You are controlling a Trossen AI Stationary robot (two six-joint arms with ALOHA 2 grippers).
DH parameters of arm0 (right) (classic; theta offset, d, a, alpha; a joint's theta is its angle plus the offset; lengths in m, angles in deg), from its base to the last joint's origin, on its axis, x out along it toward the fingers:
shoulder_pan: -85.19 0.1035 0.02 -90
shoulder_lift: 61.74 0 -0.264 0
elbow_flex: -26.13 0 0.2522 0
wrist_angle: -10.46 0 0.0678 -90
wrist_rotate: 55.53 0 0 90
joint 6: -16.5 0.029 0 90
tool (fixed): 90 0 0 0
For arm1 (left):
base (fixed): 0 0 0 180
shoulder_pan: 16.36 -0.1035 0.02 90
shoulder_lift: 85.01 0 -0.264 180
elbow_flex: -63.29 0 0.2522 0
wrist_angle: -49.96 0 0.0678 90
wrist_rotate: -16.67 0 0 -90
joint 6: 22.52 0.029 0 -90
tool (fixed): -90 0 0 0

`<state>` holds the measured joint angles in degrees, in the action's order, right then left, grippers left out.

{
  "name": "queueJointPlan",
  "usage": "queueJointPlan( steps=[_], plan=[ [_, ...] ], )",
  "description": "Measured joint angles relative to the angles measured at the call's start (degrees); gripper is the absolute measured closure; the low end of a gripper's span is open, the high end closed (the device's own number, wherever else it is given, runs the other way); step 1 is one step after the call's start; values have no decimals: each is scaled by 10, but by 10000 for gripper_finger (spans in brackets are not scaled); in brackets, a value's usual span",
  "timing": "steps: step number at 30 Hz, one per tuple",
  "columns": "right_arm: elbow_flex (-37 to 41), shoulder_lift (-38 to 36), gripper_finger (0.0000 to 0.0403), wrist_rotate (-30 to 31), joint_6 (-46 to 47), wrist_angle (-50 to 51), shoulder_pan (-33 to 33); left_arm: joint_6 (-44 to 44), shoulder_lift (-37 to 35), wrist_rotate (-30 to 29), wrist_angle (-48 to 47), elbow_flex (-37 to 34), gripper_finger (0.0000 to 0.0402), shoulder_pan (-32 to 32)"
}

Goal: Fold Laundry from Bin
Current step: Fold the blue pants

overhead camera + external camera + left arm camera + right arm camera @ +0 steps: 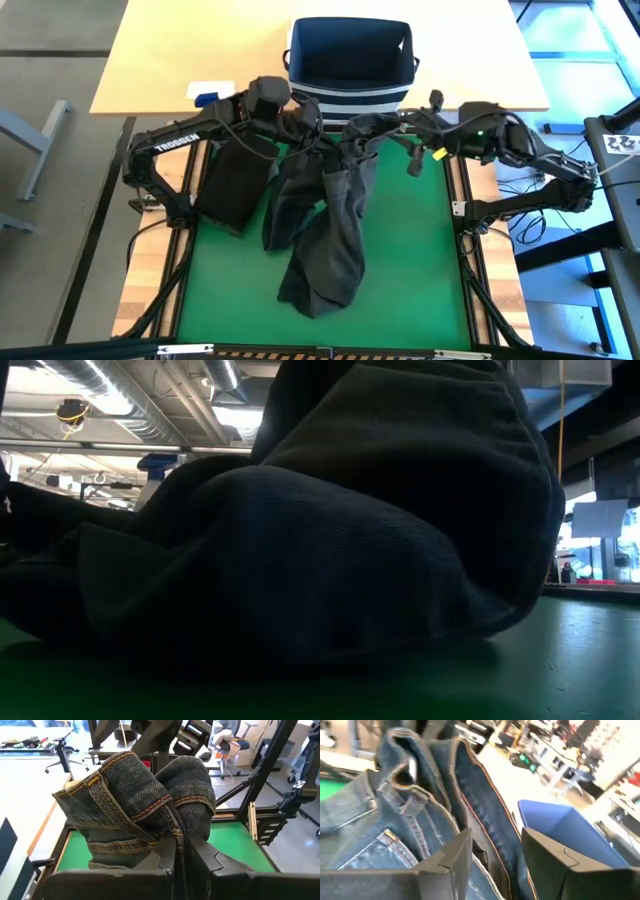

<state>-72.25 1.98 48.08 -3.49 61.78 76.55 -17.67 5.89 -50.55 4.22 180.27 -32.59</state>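
A dark pair of jeans [325, 225] is hanging over the green mat [420, 260], its legs trailing toward the near edge. The bin [350, 55] is standing beyond it on the far table. The left gripper [181, 857] is clamping the waistband, and the right gripper [495, 855] is closing on denim.

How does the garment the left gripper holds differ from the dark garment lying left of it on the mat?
The jeans hang by their waistband from the left gripper, legs trailing across the green mat; the black garment lies on the mat under the left arm, held by neither gripper. The jeans show denim seams and orange stitching; the black garment looks plain. The jeans stretch long; the black garment forms a compact block. Both are dark cloth, out of the bin.
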Motion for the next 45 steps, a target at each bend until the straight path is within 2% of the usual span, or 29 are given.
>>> queueJointPlan(
  steps=[9, 12, 16, 24, 28, 34, 39, 45],
  plan=[
    [0, 25, 253, -57, -40, 86, 0, -18, 0, -10, 35, 0, 384, 36],
    [0, 28, 294, -71, -38, 91, 1, -20, 0, -23, 33, 0, 384, 43],
    [-29, 21, 385, -128, -27, 122, 0, -33, 0, -56, 28, 0, 382, 51],
    [-138, 1, 396, -113, 1, 163, 0, -32, -1, -109, 35, 1, 381, 67],
    [-151, 1, 379, -84, 22, 183, 0, -30, -1, -125, 70, 1, 381, 71],
    [-151, 6, 343, -81, 81, 189, 0, -29, -7, -124, 190, 1, 381, 73],
    [-164, 3, 267, -80, 98, 200, 0, -28, -13, -123, 289, 0, 381, 71],
    [-260, 0, 184, -63, 96, 223, 0, -39, -46, -91, 357, 0, 381, 62]
  ],
)
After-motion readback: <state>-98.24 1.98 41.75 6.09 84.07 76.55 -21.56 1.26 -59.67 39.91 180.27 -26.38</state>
